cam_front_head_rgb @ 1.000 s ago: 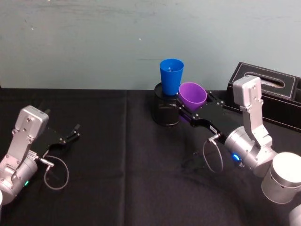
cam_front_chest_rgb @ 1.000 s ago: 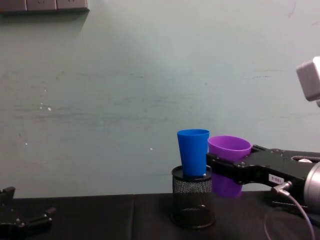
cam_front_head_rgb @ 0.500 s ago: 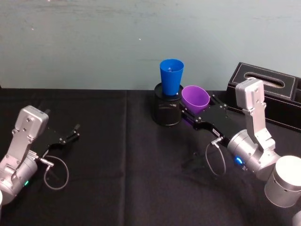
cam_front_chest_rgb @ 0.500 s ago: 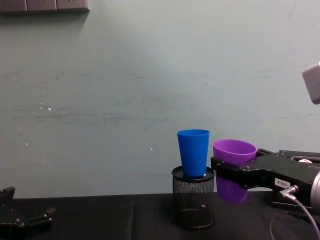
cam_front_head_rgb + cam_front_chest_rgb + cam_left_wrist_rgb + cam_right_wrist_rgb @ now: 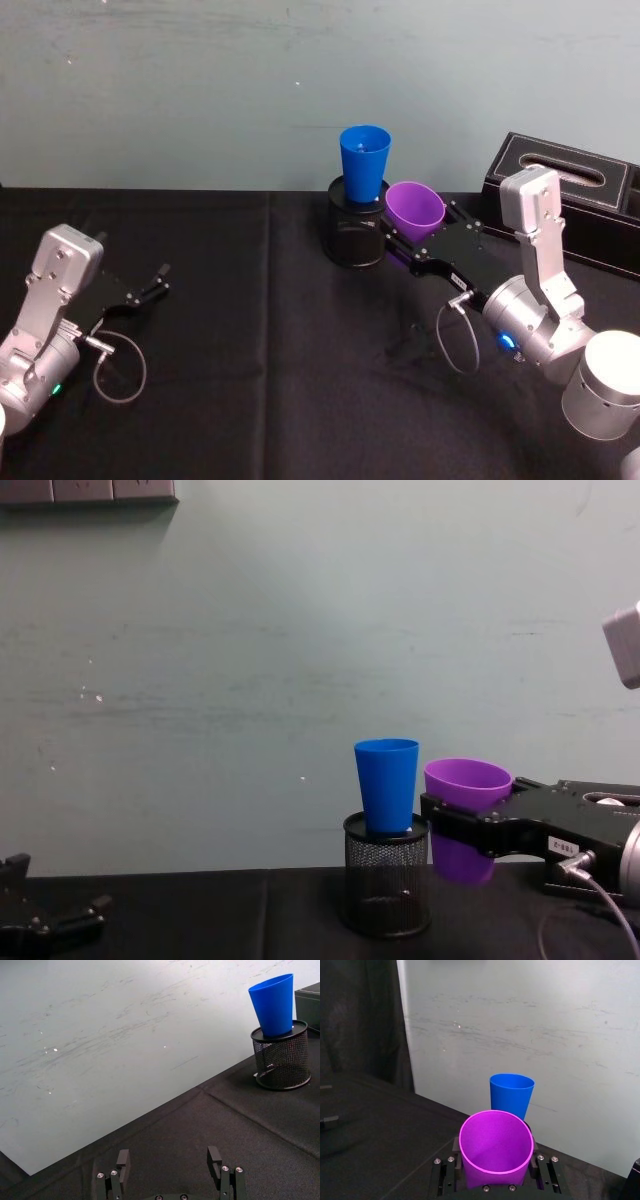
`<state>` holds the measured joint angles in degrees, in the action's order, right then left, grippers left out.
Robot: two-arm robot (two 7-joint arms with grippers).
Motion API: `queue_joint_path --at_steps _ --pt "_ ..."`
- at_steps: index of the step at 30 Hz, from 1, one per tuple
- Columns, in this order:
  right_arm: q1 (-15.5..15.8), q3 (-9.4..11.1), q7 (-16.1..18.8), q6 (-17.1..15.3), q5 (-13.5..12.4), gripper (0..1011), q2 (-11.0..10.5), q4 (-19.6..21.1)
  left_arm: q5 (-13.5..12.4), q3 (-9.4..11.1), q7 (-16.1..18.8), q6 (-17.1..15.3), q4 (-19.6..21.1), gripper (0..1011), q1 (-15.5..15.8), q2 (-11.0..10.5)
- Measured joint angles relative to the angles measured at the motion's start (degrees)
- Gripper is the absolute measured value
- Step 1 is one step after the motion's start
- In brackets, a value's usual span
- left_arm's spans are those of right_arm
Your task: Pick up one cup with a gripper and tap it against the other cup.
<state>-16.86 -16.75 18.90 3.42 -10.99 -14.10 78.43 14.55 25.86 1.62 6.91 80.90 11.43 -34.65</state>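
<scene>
Holding one purple cup [image 5: 414,207] clamped in my right end effector [image 5: 416,224], off the bench [image 5: 250,350], just beside one blue cup [image 5: 364,160] standing on one black mesh holder [image 5: 352,240]. Left end effector [image 5: 170,1160] rests low at left, fingers apart.

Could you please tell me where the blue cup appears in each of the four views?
Head view: blue cup, upper centre, standing on the mesh holder.
Chest view: blue cup right of centre, beside the purple cup that the right gripper holds.
Left wrist view: blue cup far beyond the open, parked left gripper.
Right wrist view: blue cup just behind the purple cup.
Shared landmark: the mesh holder beneath it.
</scene>
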Motion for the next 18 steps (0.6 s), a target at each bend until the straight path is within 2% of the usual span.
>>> queue_joint_path --at_steps 18 --pt "-0.05 -0.01 0.05 0.05 -0.03 729 -0.01 -0.03 0.0 0.0 0.0 0.0 0.0 1011 0.0 0.0"
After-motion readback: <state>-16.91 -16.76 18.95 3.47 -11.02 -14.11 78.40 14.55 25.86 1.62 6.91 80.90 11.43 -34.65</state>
